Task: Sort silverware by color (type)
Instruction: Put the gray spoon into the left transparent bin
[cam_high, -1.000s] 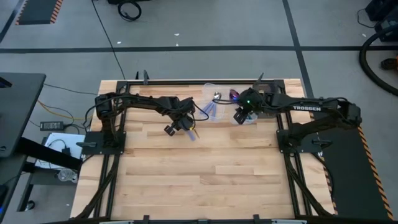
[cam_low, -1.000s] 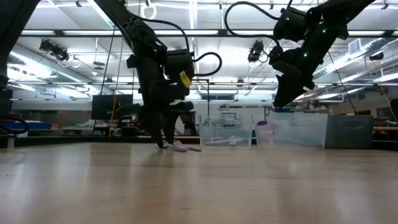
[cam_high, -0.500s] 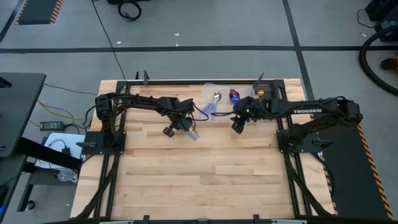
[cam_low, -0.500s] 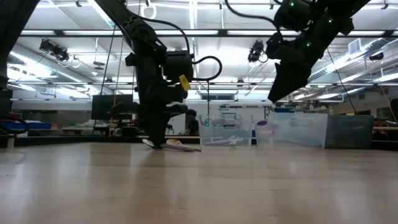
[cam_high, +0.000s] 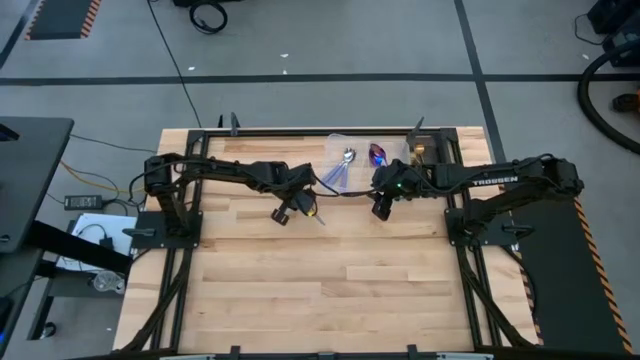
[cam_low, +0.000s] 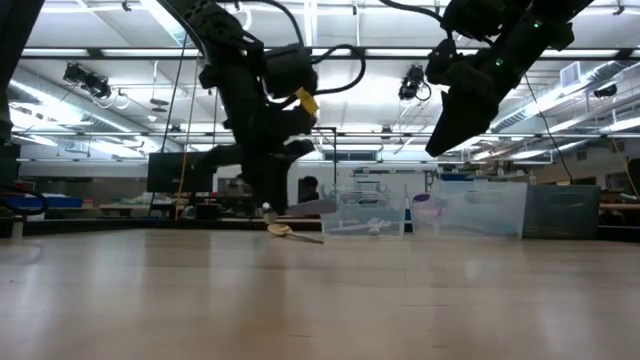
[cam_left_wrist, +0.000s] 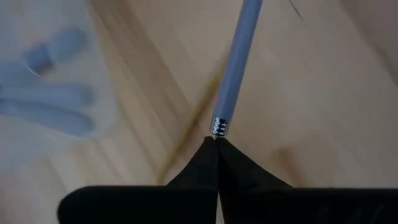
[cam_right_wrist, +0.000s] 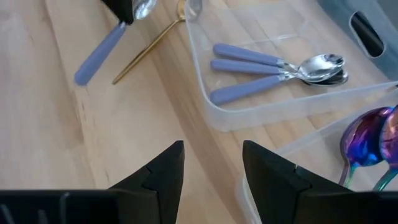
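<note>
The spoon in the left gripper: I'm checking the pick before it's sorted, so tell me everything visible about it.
The spoon has a matte lavender-blue handle and a shiny silver bowl, joined at a small metal collar. The shut left gripper pinches it at that collar, handle pointing away from the fingers and about level above the wooden table. A gold spoon lies beside it.

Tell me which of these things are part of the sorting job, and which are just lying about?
Job:
- blue-handled spoon, held by the left tool
- gold spoon on the table
- three blue-handled spoons in the tray
- iridescent spoons

Lying about:
- cable on the floor
</note>
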